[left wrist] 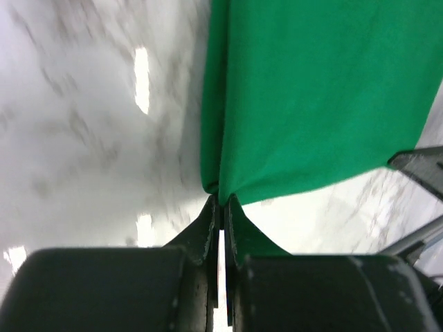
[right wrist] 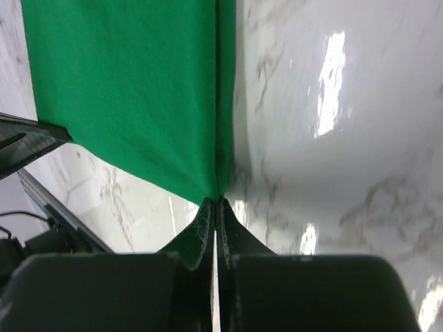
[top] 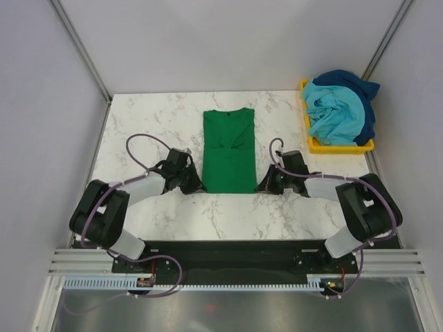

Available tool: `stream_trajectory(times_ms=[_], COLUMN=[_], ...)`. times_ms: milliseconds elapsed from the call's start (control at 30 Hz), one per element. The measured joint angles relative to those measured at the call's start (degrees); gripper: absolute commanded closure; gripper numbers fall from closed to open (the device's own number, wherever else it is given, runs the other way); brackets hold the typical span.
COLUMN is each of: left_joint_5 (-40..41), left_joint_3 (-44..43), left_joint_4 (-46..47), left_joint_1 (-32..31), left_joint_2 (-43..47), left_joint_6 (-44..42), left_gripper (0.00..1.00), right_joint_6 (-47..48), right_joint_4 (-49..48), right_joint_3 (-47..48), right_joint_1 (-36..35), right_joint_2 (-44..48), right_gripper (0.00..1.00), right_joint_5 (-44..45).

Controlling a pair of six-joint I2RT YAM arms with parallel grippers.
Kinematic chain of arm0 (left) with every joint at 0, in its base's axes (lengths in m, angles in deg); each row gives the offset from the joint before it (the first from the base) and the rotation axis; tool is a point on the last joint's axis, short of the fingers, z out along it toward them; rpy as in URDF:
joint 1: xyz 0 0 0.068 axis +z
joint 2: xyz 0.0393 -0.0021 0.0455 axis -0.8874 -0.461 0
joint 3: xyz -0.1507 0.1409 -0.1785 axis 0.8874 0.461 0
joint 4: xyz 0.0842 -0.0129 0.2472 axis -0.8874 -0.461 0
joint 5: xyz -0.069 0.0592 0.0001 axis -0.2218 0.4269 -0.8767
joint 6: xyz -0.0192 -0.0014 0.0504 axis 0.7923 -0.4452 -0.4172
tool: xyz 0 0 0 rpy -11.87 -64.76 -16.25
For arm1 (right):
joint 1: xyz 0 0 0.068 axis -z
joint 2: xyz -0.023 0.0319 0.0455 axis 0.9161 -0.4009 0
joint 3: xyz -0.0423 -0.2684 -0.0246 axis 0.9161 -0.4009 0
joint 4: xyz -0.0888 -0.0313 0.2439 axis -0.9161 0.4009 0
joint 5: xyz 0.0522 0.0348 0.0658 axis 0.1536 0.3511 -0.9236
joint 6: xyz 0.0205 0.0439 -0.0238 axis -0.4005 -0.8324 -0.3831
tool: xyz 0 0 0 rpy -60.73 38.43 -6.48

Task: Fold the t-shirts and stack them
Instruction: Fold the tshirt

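Folded green t-shirt (top: 229,150), near corners pinched in left claw (left wrist: 220,200), right claw (right wrist: 214,200)

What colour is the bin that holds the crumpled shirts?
The bin is yellow; the top external view shows it best.

Blurred in left wrist view: table (left wrist: 83,138). Cropped there: green shirt (left wrist: 318,90). Partly buried under turquoise shirt (top: 336,114): blue shirt (top: 356,84).

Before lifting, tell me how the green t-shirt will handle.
The green t-shirt will probably sag between its pinched near corners: the cloth puckers at the left end effector and right end effector. Thin layers suggest it is light. It may slide easily on the glossy marble table.
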Motion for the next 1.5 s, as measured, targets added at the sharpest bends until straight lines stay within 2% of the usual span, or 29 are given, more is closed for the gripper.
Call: stream_trajectory(times_ms=[300,433,567,667,800,1000,1333,1500], left_joint_5=[3.7,4.7,5.6,6.9,9.1,9.5,2.2,-0.1], left_joint_3=[4.7,4.7,2.8,-1.9,-9.4,-14.9,-19.1,-23.3], left_joint_4=[-13.4,-19.7,-26.7,-30.5,-33.3,-34.4,-31.5,-29.8], left_joint_1=[-13.5,-16.7,-17.2,-17.2,-16.5,-10.4,0.2,4.4], left_joint_2=[25.8,34.6,39.4,38.7,34.9,27.8,15.6,6.7], left_joint_6=[5.2,8.5,10.4,10.5,10.3,7.9,2.8,0.2], left_gripper=[0.98,0.98,0.98,0.98,0.98,0.98,0.98,0.98], right_joint_6=[-0.7,-3.0,-4.4,-4.1,-1.6,2.6,6.3,7.9], right_joint_4=[15.4,22.6,28.6,33.0,36.5,37.3,37.2,36.3], right_joint_3=[-6.3,-6.8,-4.9,0.5,11.6,21.7,30.0,37.9], right_joint_1=[-3.2,-6.1,-7.5,-7.6,-7.5,-6.1,-2.4,-1.2], right_joint_2=[26.0,38.2,43.6,41.7,34.8,24.2,9.8,-0.5], right_gripper=[1.0,1.0,1.0,1.0,1.0,1.0,1.0,1.0], right_joint_5=[4.0,5.9,6.4,7.7,11.2,13.7,12.0,11.0])
